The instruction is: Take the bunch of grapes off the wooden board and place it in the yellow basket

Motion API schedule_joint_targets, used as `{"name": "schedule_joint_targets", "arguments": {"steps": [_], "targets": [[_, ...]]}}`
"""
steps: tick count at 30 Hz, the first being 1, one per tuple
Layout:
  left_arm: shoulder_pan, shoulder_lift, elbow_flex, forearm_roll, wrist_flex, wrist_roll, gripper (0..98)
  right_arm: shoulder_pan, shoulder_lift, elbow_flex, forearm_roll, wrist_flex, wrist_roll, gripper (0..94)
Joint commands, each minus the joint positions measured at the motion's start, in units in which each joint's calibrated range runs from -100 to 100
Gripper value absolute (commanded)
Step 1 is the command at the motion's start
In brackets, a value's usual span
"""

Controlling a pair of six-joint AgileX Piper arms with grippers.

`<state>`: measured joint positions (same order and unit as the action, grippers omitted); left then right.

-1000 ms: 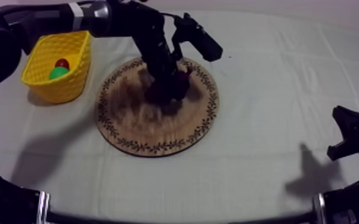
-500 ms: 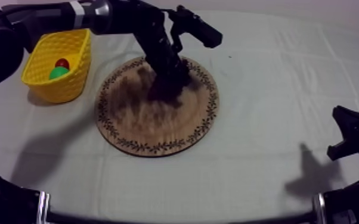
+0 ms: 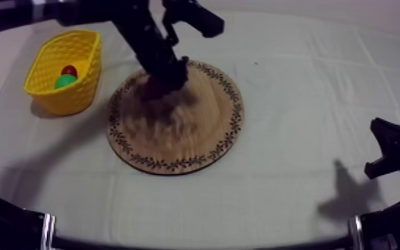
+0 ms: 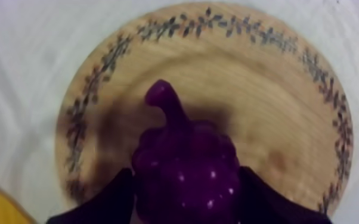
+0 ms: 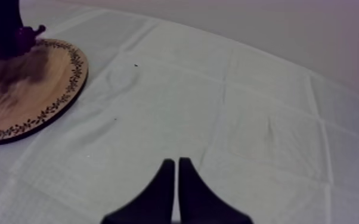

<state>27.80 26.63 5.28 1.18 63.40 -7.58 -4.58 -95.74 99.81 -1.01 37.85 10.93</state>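
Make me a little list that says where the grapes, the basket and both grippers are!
bunch of grapes: in the left gripper, over the wooden board
left gripper: shut on the grapes
right gripper: shut, over bare cloth
yellow basket: beside the board; holds a small red fruit and a green fruit
grapes in basket: not yet

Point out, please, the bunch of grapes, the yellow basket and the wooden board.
bunch of grapes (image 4: 188, 170): left wrist view, middle of the purple cluster.
yellow basket (image 3: 86, 83): top view, its outer side wall.
wooden board (image 3: 183, 136): top view, bare wood near its centre.
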Motion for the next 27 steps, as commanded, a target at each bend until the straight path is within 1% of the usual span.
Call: {"name": "schedule_joint_targets", "arguments": {"steps": [1,4,7,15,21,27], "targets": [[-1.2,-6.6,5.0,0.74,1.5,-0.9,26.3,0.0,0.0,0.0,0.0,0.0,0.0,0.4],[-3.2,-12.6,8.3,1.43,4.1,-1.7,26.3,0.0,0.0,0.0,0.0,0.0,0.0,0.4],[-5.3,-18.3,10.0,1.70,6.5,-2.4,26.8,0.0,0.0,0.0,0.0,0.0,0.0,0.4],[-11.9,-27.7,11.2,1.10,9.2,-4.6,30.0,0.0,0.0,0.0,0.0,0.0,0.0,0.4],[-16.8,-31.1,11.3,0.23,12.2,-4.4,30.1,0.0,0.0,0.0,0.0,0.0,0.0,0.4],[-21.1,-30.9,8.8,-0.33,12.7,-3.7,28.6,0.0,0.0,0.0,0.0,0.0,0.0,0.4]]}}
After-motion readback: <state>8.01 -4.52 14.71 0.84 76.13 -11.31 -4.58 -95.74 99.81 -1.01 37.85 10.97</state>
